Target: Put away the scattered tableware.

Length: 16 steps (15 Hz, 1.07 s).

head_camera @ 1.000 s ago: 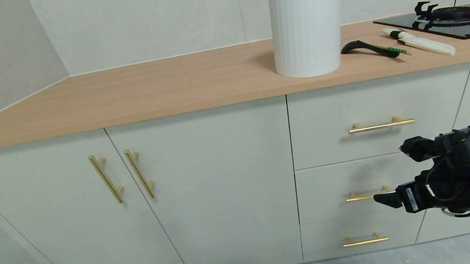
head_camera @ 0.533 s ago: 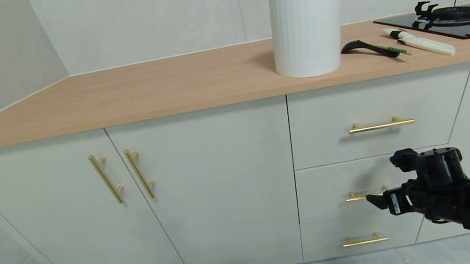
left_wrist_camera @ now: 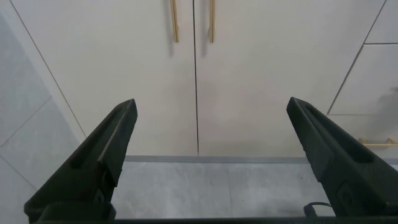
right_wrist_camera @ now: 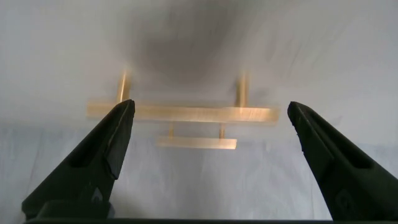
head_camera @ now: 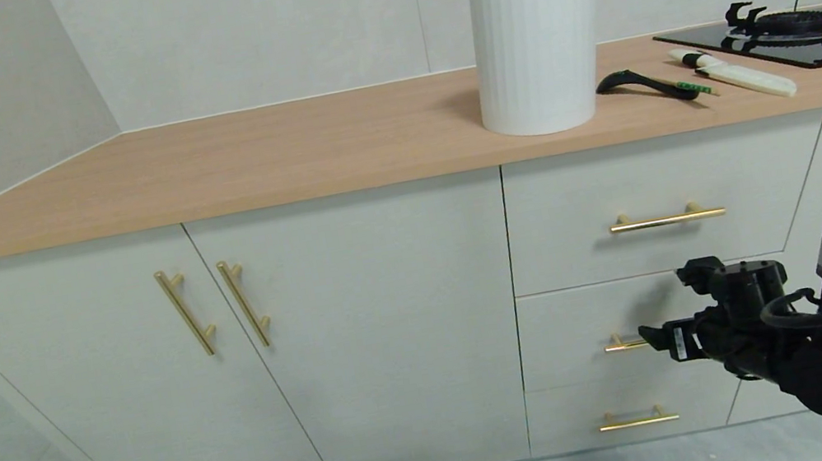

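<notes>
Right end effector [right_wrist_camera: 209, 106] gapes empty before the middle drawer handle [right_wrist_camera: 180, 113] (left end effector [left_wrist_camera: 211, 102] likewise, facing cabinet doors [left_wrist_camera: 261, 74]).

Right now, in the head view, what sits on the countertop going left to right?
white ribbed container → black spoon → white utensil

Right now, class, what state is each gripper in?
Left gripper: open, holding nothing.
Right gripper: open, holding nothing, facing a drawer handle.
</notes>
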{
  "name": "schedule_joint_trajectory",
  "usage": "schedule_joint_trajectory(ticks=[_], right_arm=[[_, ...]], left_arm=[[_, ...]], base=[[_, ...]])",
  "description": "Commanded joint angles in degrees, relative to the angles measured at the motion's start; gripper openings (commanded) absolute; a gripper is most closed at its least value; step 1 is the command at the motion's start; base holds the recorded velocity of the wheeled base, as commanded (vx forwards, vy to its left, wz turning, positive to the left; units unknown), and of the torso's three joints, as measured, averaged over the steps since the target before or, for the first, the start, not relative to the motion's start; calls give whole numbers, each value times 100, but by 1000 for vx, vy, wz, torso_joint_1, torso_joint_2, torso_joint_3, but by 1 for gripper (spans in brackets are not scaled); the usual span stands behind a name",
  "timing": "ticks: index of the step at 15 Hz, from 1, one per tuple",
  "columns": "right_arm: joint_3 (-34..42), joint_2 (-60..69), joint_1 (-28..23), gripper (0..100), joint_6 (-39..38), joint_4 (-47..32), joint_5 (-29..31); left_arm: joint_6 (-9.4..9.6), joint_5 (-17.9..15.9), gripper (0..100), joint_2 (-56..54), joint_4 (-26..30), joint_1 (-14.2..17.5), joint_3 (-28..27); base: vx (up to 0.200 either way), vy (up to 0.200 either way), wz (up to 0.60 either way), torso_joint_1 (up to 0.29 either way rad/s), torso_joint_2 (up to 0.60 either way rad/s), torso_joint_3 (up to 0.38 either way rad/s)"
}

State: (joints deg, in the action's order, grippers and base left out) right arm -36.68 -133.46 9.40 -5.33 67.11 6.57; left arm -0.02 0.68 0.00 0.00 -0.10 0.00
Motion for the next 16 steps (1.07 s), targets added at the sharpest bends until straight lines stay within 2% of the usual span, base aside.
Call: schedule_joint_trajectory(ticks=[1, 11, 16], right_arm=[[-67, -198, -17, 100, 14, 145, 99], [-401, -734, -26, 100, 32, 188, 310], [-313, -795, -17, 100, 58, 232, 310]], left_arm=[[2, 2, 100, 9, 0, 1, 0], [2, 2, 100, 9, 0, 1, 0], [2, 2, 100, 9, 0, 1, 0]], base=[[0, 0, 0, 0, 0, 0], [0, 0, 0, 0, 0, 0], [0, 0, 0, 0, 0, 0]])
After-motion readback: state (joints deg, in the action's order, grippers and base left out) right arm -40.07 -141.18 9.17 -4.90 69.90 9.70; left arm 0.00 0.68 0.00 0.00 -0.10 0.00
